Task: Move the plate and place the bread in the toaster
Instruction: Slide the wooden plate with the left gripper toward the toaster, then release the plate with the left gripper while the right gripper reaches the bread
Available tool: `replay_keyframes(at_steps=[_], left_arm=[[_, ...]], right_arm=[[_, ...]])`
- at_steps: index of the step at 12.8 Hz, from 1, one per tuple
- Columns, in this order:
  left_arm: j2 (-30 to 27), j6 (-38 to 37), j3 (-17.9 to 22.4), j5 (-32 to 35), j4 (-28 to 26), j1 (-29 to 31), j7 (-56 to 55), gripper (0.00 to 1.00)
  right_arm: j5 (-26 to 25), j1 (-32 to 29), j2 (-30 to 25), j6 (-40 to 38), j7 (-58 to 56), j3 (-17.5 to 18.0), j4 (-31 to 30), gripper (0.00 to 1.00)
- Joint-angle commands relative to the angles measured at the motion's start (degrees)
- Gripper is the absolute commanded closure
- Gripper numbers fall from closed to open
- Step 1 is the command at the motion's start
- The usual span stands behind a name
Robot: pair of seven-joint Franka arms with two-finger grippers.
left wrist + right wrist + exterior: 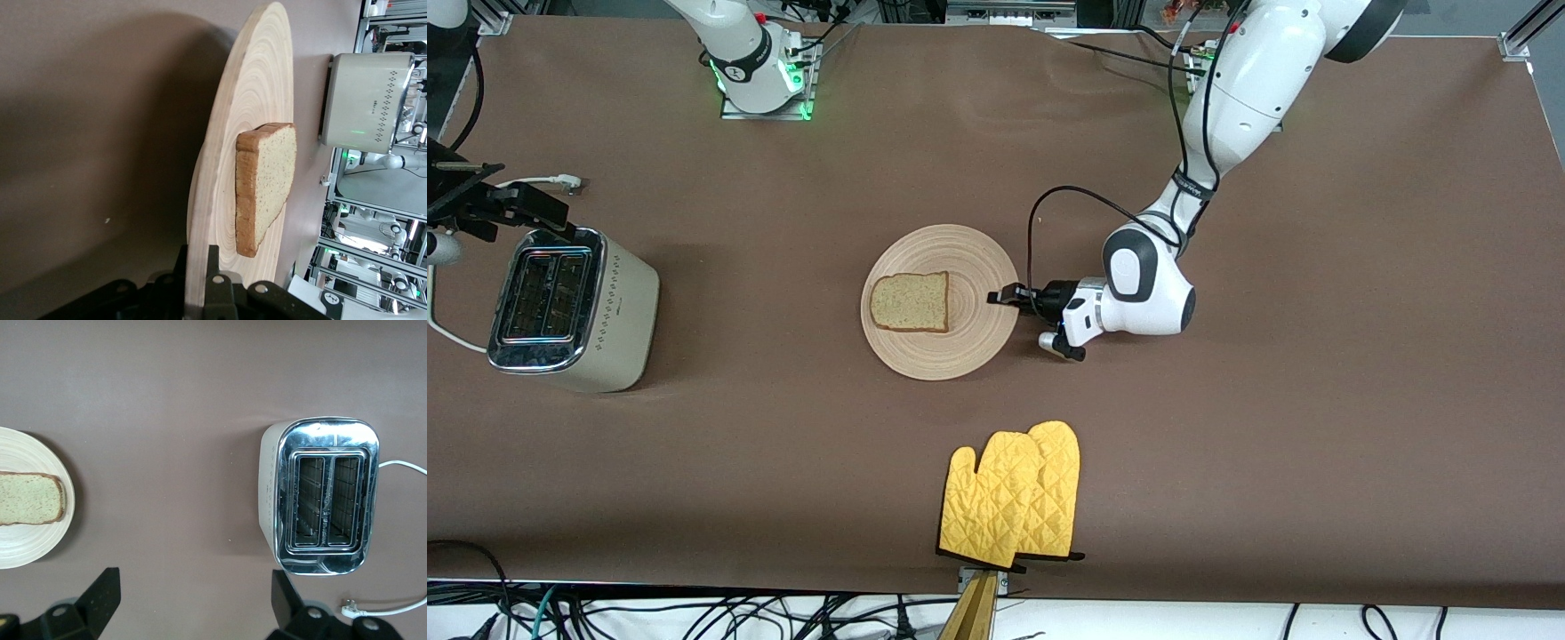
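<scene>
The wooden plate (960, 351) lies mid-table with the bread slice (910, 302) flat on it, toward the right arm's end of the plate. The left gripper (1000, 299) lies low at the plate's rim on the side toward the left arm's end, its fingers (212, 283) closed on that rim. The toaster (609, 320) stands at the right arm's end, both slots empty. The right gripper (193, 600) hangs above it, fingers spread wide, holding nothing. Yellow oven mitts (1014, 493) lie nearer the front camera than the plate.
</scene>
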Motion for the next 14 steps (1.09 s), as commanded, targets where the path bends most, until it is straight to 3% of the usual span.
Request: replay_keyframes(at_steps=[1, 3, 5, 8, 11, 14], left_arm=[[-0.3, -0.1, 0.7, -2.7, 0.0, -0.3, 0.4, 0.81], [-0.3, -0.1, 0.9, -2.8, -0.6, 0.2, 1.5, 0.0], [-0.4, -0.3, 2.1, -2.5, -1.2, 1.2, 1.4, 0.0], [-4.3, -4.7, 9.1, 0.3, -5.7, 3.3, 1.2, 0.0], [-14.4, -5.1, 10.8, 14.3, -12.5, 7.8, 0.7, 0.0], [-22.7, -3.6, 12.0, 29.0, -16.7, 10.2, 0.6, 0.0]], right_arm=[[0.1, 0.1, -0.1, -0.5, 0.3, 0.2, 0.4, 0.0], [0.3, 0.3, -0.2, -0.6, 0.4, 0.4, 0.4, 0.0], [0.7, 2.1, -0.2, -0.6, 0.4, 0.4, -0.1, 0.0], [0.8, 8.4, 0.2, 0.3, 10.0, 0.5, -2.2, 0.01], [0.9, 16.5, 0.3, 9.3, 23.9, 0.5, -8.9, 0.08], [4.9, 18.5, 1.5, 24.6, 30.0, 5.4, -17.9, 0.24]])
